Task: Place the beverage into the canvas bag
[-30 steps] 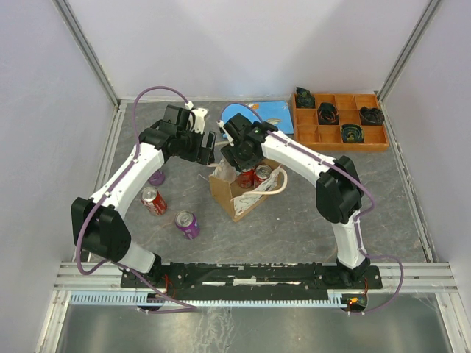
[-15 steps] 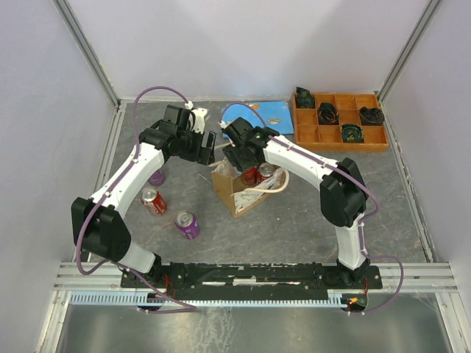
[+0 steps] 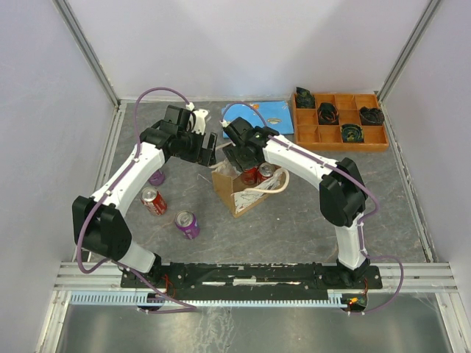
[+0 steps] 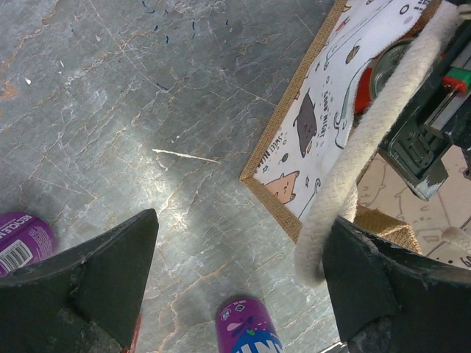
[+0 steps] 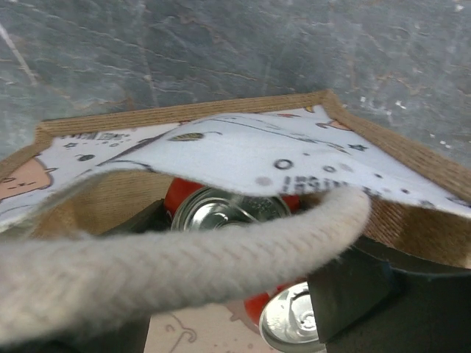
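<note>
Two drinks already stand upright inside the canvas bag (image 3: 224,195): a red can (image 3: 249,175) and, just beside it, a second red can (image 3: 266,172), silver tops showing. The bag sits open near the middle of the grey stone-patterned counter (image 3: 294,220). It has tan woven walls and a white lining printed with small cartoon animals. A cream rope handle (image 5: 184,272) crosses the right wrist view, above the cans.

The right jaws hover low over the bag's mouth, and they are wide apart. The left jaws hang just left of the bag's far corner, spread wide and holding nothing, with another rope handle (image 4: 375,125) lying by one finger.

Left of the bag, three cans lie loose on the counter: a red loose can (image 3: 153,200), a purple can (image 3: 186,224) nearer the arm bases, and a second purple can (image 3: 156,177) partly hidden under the left arm (image 3: 132,173).

An orange compartment tray (image 3: 305,134) rests at the far right, well apart from the bag.
</note>
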`<state>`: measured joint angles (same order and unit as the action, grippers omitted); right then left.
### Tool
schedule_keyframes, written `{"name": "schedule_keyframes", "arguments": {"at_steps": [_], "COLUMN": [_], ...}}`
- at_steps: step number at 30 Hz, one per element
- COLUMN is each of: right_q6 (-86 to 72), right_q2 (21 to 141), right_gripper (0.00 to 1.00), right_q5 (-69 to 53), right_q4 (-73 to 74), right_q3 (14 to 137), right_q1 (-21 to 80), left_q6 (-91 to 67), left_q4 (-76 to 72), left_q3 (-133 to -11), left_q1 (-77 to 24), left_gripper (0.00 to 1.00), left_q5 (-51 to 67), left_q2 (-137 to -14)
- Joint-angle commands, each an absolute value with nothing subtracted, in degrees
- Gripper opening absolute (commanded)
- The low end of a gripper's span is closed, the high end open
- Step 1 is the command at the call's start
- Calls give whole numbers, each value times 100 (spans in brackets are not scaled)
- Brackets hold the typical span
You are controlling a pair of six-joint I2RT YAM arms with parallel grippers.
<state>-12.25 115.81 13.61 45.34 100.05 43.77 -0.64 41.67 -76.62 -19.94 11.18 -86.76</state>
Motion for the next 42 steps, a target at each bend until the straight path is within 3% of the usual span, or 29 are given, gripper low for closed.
{"name": "schedule_keyframes", "arguments": {"at_steps": [1,11,19,32,42], "right_q6": [-1190,-1114,-1134,-993,-1224], "right_q2": [11623,11567,11553,11112,10704], "right_gripper": [80,99,99,99,99], "right_q5": [2126,2446,2663,1356,1536], "right_q4": [4941,5072,5091,4851,4980], "right_q3": [10157,10145,10134,10400,10671], "right_q1": [4277,4270,4270,4267,4226], "left_q6": [-3,22,50,53,-114], "left_q4": [4325,4351,4385,4343,3661], "left_q3": [-7821,-7840,-7838,-8150,-8761], "left_q1": [-1947,-1951,-1951,-1957,-1951], "left_gripper": [94,93,93,97,99], "left_q5": [1314,1411,1432,1742,2171], "left_q2": [-8745,-8812,-8823,-8847,-8451]}}
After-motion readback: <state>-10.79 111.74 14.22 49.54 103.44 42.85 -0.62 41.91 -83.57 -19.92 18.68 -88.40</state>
